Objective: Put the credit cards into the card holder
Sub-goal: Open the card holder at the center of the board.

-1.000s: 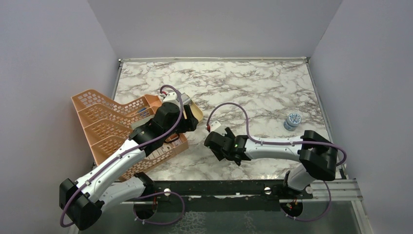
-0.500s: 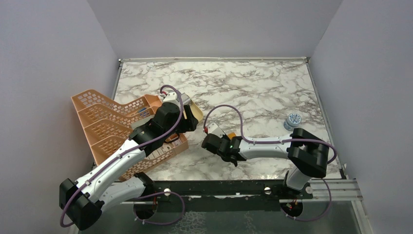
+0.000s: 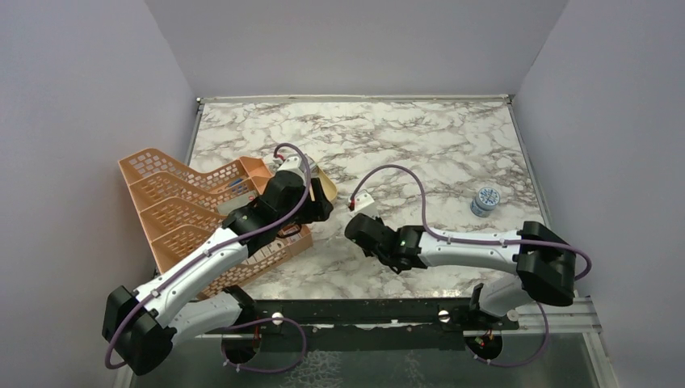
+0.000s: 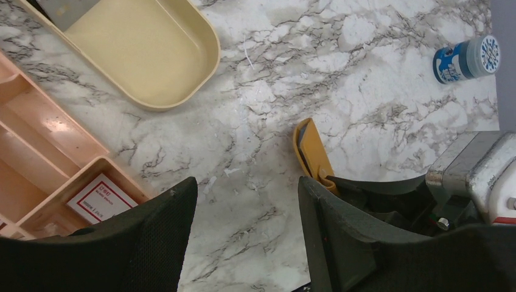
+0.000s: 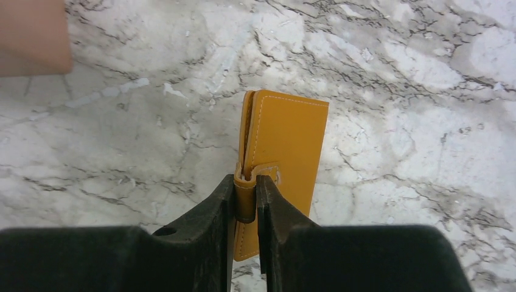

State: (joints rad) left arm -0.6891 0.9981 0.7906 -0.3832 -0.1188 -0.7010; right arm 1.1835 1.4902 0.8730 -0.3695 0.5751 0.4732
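One grip only: right pincer [image 5: 246, 190] clamped on the card holder [image 5: 287, 137] by its snap tab [image 5: 245, 205], holder hanging just off the bench [image 5: 426, 91], 4 o'clock from the dish [image 4: 143, 52]. Left pincer [image 4: 246, 234] apart, empty. Risk: narrow tab slips, holder falls.

The table [image 3: 420, 145] is showing a smooth, marble-patterned top with a soft sheen. The wallet [image 5: 286, 140] is looking matt and leather-like, with pale stitching along its edge. The rack [image 3: 174, 206] is showing as lattice plastic, the dish [image 4: 146, 55] as smooth, faintly glossy plastic. The left gripper [image 4: 246, 194] is showing matt black plastic fingers [image 4: 152, 243], finely textured. A block [image 4: 481, 170] beside them is gleaming like brushed metal.
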